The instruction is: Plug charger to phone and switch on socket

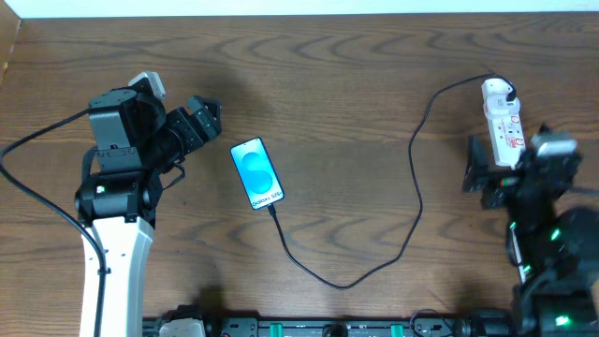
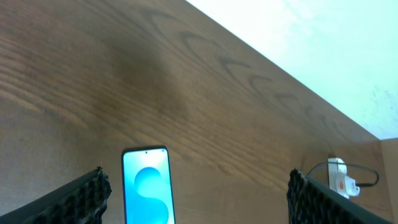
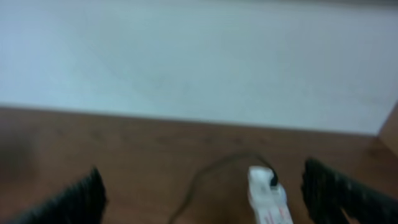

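The left gripper [image 2: 199, 205] is spread wide and holds nothing, aimed at the phone [image 1: 256, 172], which lies flat just beyond it with its screen lit. The right gripper [image 3: 208, 199] is equally wide and empty, with the near end of the socket [image 1: 501, 117] between its fingers. The charger [image 1: 416, 178] loops across the brown wooden table [image 1: 356, 75] from the phone's near end to the socket's far end. A pale wall [image 3: 199, 56] stands behind. Both arms are reaching out over the table.

Dark wood-grain table [image 1: 356, 65]; pale plain wall [image 3: 199, 56] behind far edge.
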